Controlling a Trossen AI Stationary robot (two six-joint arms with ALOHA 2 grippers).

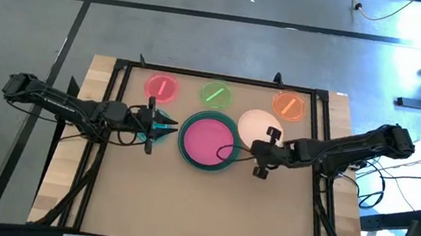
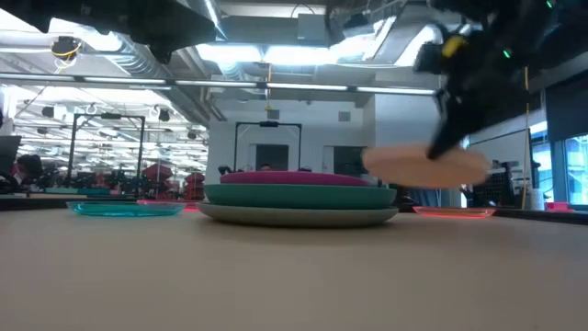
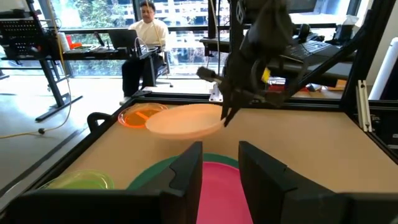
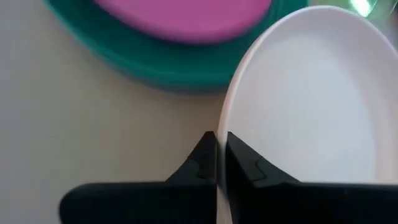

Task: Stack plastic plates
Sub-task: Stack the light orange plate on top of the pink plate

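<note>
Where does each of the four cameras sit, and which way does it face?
High view: overhead, straight down; both arms, right tool gripping the cream plate.
Low view: tabletop level, facing the room; the stack, cream plate lifted.
Left wrist view: past the open left tool toward the right arm.
Right wrist view: down its tool pinching the cream rim.
All share the cream plate and pink plate.

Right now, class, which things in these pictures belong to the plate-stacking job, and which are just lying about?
Job: round pink plastic plate, large teal plate, grey plate, stacked; cream plate in right gripper; small translucent red plate, green plate, orange plate, small teal plate; open left gripper.
Lying about: black metal table frame; floor cable; seated person.
</note>
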